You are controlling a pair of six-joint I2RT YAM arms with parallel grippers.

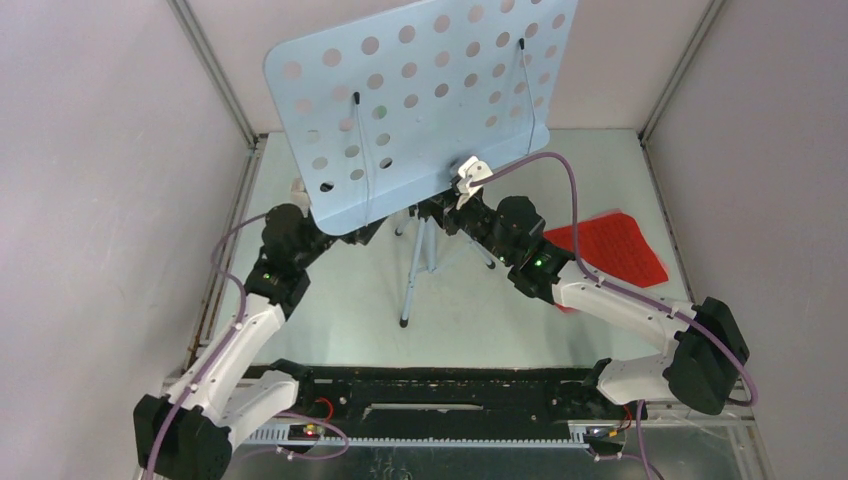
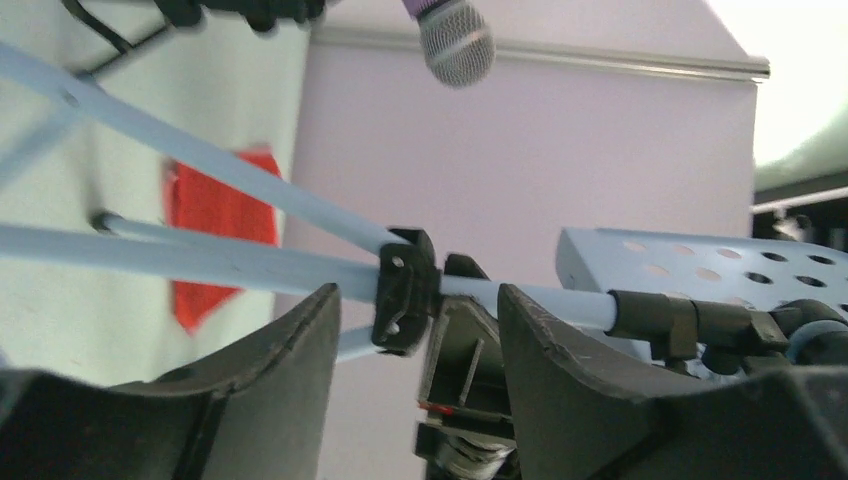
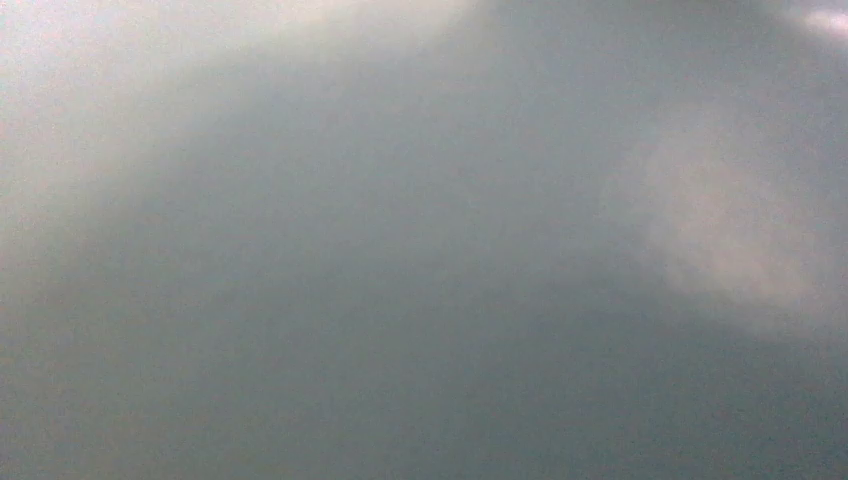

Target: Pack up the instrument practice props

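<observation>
The pale blue metal music desk full of round holes (image 1: 420, 100) stands up high over the far middle of the grey metal bench (image 1: 520, 310). Its long side runs from the left to the right of the bench. Its flat face tips back, so it looks up and toward the near edge. Two thin pale blue wire clips (image 1: 360, 130) with black tips lie on that face.

Under it is the blue-grey metal tripod (image 1: 418, 262). Its pole stands upright and its thin legs spread out and down to the bench. One leg points toward the near edge.

The left gripper (image 2: 418, 292) is up under the low left corner of the desk. Its two black fingers (image 2: 270, 390) are spread wide. The tripod pole and its black plastic collar (image 2: 405, 290) sit in the gap between them, and I cannot see them touch.

The right gripper (image 1: 447, 213) is tucked under the low edge of the desk, near the top of the tripod. Its own camera shows only a grey blur, so I cannot tell if it is wide or tight.

A red cloth lies flat near the right edge of the bench. The right arm (image 1: 610, 298) crosses over its near corner.

The left wrist view also shows the grey mesh head of a purple microphone (image 2: 457, 40), but its body is cut off
</observation>
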